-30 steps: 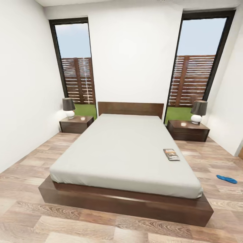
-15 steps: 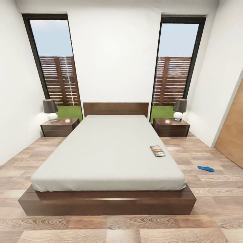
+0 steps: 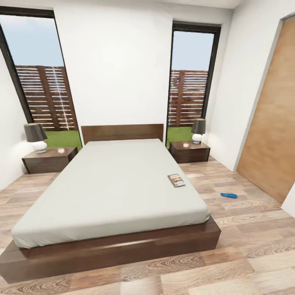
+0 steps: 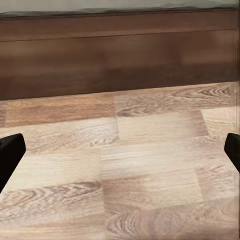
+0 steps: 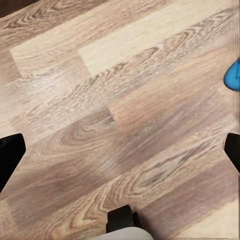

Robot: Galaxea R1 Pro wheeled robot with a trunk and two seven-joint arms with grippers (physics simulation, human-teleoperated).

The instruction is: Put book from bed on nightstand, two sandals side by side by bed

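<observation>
The left claw [image 4: 120, 152] stood spread wide in the left wrist view, one dark fingertip [image 4: 10, 155] at each side edge of the picture and nothing between them. Beneath it lay the wood plank floor [image 4: 150, 165], and beyond the floor ran the dark brown side of the bed frame [image 4: 120, 55], with a thin strip of pale mattress above.

The right claw [image 5: 120, 155] was likewise spread in the right wrist view, its fingertips [image 5: 9, 156] at opposite edges and empty. It hung over bare planks [image 5: 110, 100]. Part of a bright blue sandal [image 5: 233, 75] showed at the picture's edge, lying on the floor.

In the head view, the bed [image 3: 110, 184] occupied the middle of the bedroom, headboard against the white far wall between two tall dark-framed windows. The book [image 3: 176, 180] lay flat on the mattress, near the right-hand edge and about halfway along its length. A nightstand [image 3: 49, 159] stood at the left of the headboard and a second nightstand [image 3: 189, 150] at the right; each carried a lamp with a dark shade. One blue sandal [image 3: 228, 195] lay on the floor to the right of the bed, apart from the frame. A wooden door [image 3: 272, 123] filled the right wall.
</observation>
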